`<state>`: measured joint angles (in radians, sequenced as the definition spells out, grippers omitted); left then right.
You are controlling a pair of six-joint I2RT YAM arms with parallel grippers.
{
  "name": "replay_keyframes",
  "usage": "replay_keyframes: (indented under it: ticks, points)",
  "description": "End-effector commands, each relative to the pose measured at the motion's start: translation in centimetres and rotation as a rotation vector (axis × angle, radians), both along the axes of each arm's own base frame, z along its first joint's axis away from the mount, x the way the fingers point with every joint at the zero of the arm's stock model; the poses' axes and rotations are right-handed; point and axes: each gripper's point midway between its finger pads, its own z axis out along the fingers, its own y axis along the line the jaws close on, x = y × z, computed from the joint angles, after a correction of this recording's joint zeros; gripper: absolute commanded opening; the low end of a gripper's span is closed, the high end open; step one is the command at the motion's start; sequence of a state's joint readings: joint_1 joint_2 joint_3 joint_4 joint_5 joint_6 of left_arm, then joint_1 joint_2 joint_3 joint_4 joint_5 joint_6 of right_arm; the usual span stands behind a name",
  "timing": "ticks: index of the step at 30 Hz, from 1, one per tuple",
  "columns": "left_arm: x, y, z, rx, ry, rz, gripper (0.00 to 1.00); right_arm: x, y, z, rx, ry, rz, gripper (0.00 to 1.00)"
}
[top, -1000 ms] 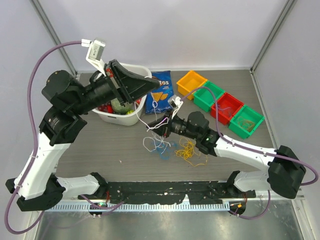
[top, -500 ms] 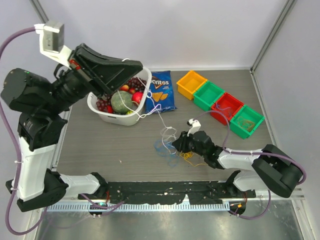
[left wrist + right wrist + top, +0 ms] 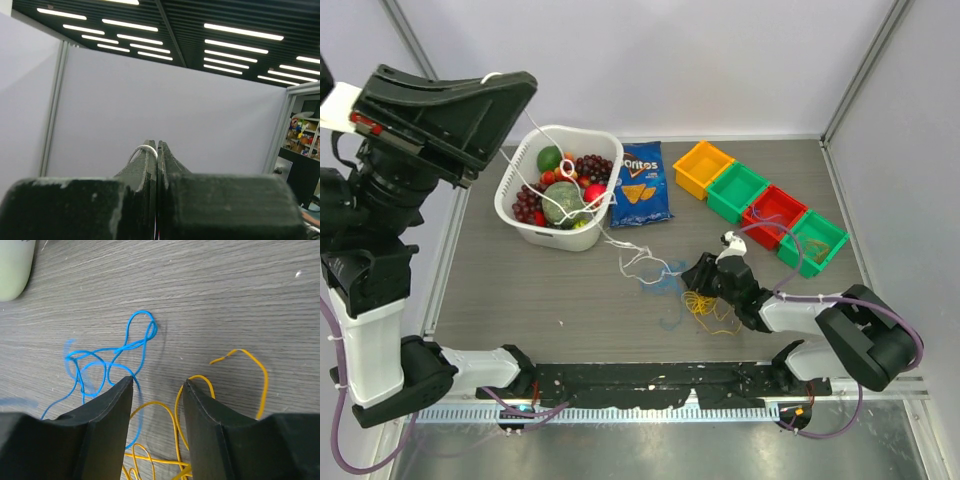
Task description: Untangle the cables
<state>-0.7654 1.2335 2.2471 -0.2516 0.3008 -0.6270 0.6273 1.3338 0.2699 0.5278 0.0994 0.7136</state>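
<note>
My left gripper (image 3: 512,82) is raised high at the upper left, shut on a white cable (image 3: 620,250). That cable runs down from the gripper, across the basket, to the table. In the left wrist view the white cable (image 3: 142,148) loops out of the closed left gripper (image 3: 157,145). My right gripper (image 3: 705,275) is low over the table, open, with nothing between its fingers. In the right wrist view the right gripper (image 3: 157,382) straddles the table between a blue cable (image 3: 115,352) and a yellow cable (image 3: 250,362). The blue cable (image 3: 665,285) and yellow cable (image 3: 705,305) lie loose beside it.
A white basket (image 3: 520,185) of fruit stands at the back left, with a blue chip bag (image 3: 640,185) beside it. An orange bin (image 3: 703,165), a green bin (image 3: 737,190), a red bin (image 3: 772,215) and a second green bin (image 3: 812,240) line the back right.
My left arm swung up and to the left, drawing the white cable out long. My right gripper dropped to the table and opened, leaving the blue and yellow cables lying there.
</note>
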Motion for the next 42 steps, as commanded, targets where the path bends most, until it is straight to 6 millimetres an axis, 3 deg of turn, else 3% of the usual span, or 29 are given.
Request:
replay_keyframes:
  ticks: [1,3,7,10,12,16,20,22,25,31,39,42]
  points:
    - [-1.0,2.3,3.5,-0.141,-0.081,0.036,0.0,0.3,-0.9,-0.2,-0.008,0.012,-0.065,0.5]
    - [-1.1,2.6,3.9,-0.156,-0.084,0.045,0.0,0.4,-0.8,0.2,-0.018,0.002,-0.054,0.49]
    - [-0.2,1.8,2.9,-0.13,-0.057,0.045,0.0,0.0,1.5,3.3,-0.001,-0.089,0.108,0.52]
    - [1.2,0.9,1.4,-0.106,-0.012,0.059,0.0,-0.6,3.7,8.5,0.039,-0.212,0.231,0.66]
    - [1.9,0.4,0.6,-0.088,0.011,0.064,0.0,-2.0,5.5,11.6,0.057,-0.27,0.349,0.7]
    - [2.6,-0.2,-0.4,-0.068,0.035,0.07,0.0,-4.7,8.9,17.7,0.147,-0.406,0.562,0.7]
    - [2.9,-0.5,-0.9,-0.054,0.048,0.073,0.0,-7.2,11.9,22.3,0.314,-0.509,0.743,0.71]
    - [2.8,-0.4,-1.0,-0.051,0.049,0.073,0.0,-7.9,13.1,23.2,0.352,-0.541,0.82,0.72]
    - [2.8,-0.4,-1.2,-0.049,0.054,0.072,0.0,-7.0,13.9,24.0,0.344,-0.579,0.831,0.72]
    - [2.8,-0.6,-1.6,-0.032,0.055,0.067,0.0,-7.1,14.1,27.2,0.399,-0.672,0.832,0.7]
    - [3.2,-1.2,-2.4,-0.018,0.058,0.064,0.0,-8.5,13.8,27.1,0.415,-0.657,0.864,0.69]
    - [3.4,-1.4,-2.6,-0.013,0.059,0.065,0.0,-9.7,14.3,28.3,0.434,-0.682,0.885,0.71]
